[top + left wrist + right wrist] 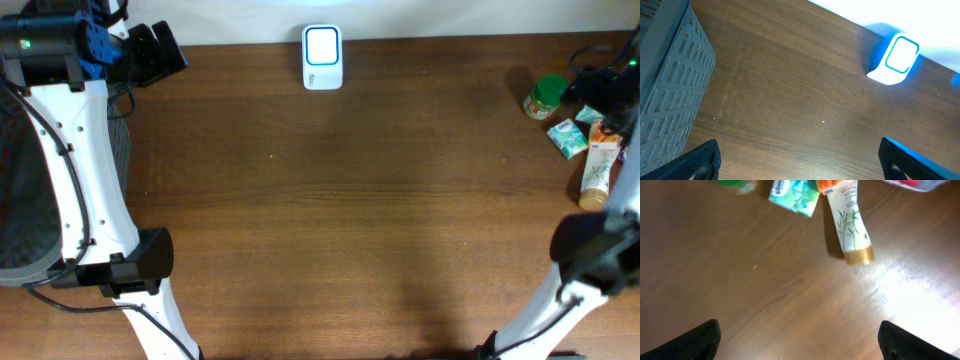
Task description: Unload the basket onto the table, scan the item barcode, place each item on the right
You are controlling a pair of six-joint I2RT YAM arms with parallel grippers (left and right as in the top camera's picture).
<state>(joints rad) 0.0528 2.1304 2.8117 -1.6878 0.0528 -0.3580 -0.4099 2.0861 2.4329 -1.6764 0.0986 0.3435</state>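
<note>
The white barcode scanner [322, 57] with a lit blue-edged window stands at the table's far edge, also seen in the left wrist view [895, 59]. Several items lie at the far right, among them a green-lidded jar [546, 97], a teal packet [567, 138] and a white tube with a gold cap [597, 165]. The right wrist view shows the tube [851, 225], the packet [794, 195] and the jar's edge [737, 184] ahead of my right gripper [800, 342], which is open and empty over bare wood. My left gripper [800, 165] is open and empty at the far left, well left of the scanner.
A grey slatted basket [20, 200] stands at the left edge, close beside the left arm [670, 85]. A red-and-white object [915, 182] shows at the top edge of the right wrist view. Bare brown wood stretches between the scanner and the items.
</note>
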